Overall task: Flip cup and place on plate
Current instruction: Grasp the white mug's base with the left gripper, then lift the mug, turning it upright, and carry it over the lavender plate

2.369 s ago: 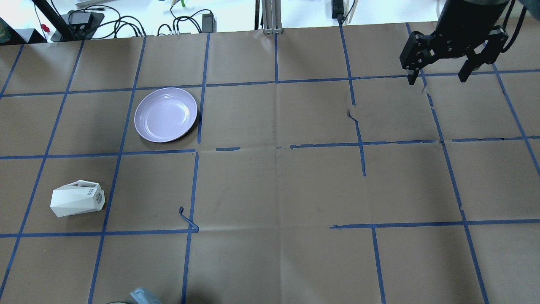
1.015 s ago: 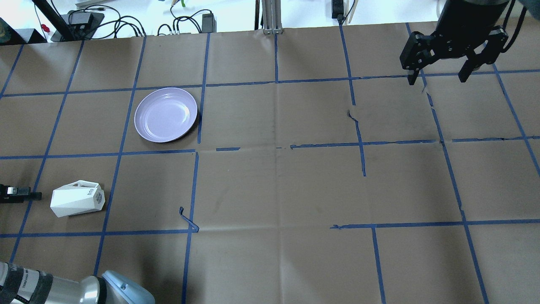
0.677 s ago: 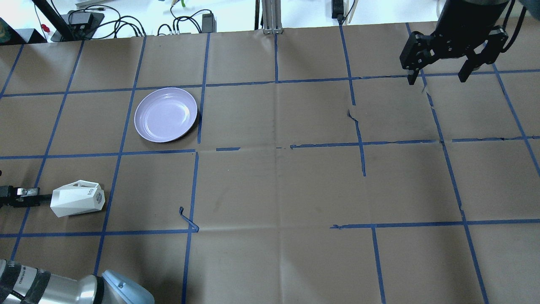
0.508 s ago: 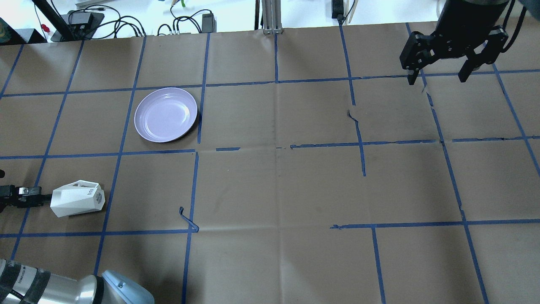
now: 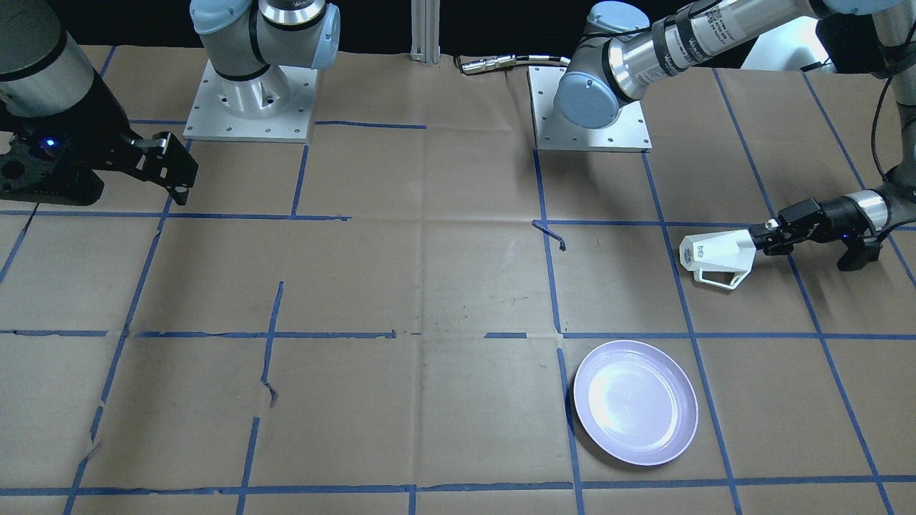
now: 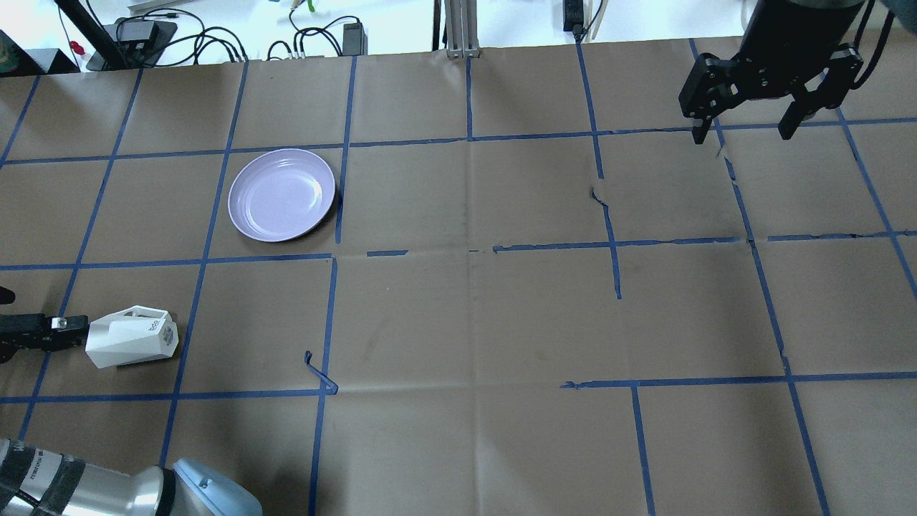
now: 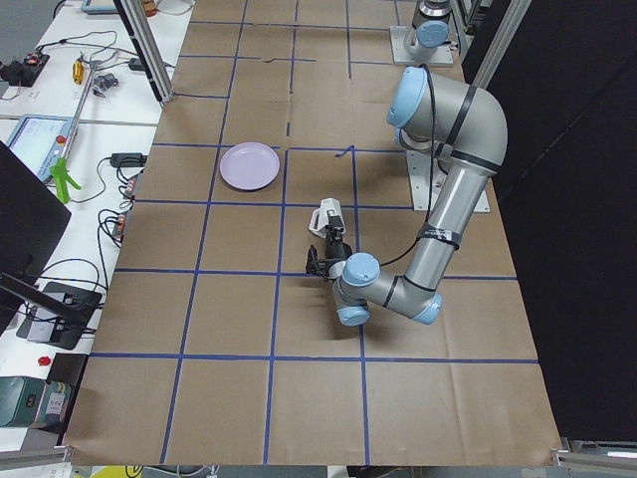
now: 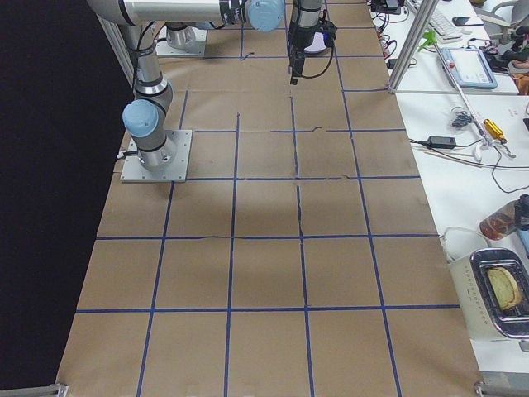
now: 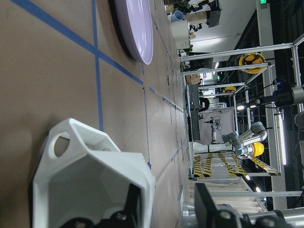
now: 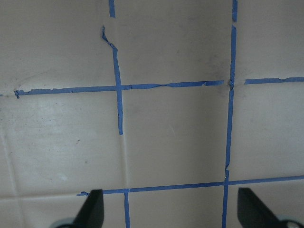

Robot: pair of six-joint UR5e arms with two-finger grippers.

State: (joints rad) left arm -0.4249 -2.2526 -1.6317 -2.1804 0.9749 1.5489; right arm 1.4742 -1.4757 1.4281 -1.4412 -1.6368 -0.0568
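My left claw (image 9: pixel 166 197) is spread: one finger sits inside the mouth of the cup (image 9: pixel 90 175), the other outside its wall, and nothing is clamped yet. The cup lies on its side on the counter (image 5: pixel 429 286) right at my fingertips, mouth toward me. Its handle is on the flank facing the plate (image 5: pixel 637 400), which sits well ahead and off to that side. The risk I see is a thin pinch on a slanted facet. It could shove the cup forward or let it twist loose mid-flip. My right claw (image 6: pixel 743 136) hangs spread and empty, far away.
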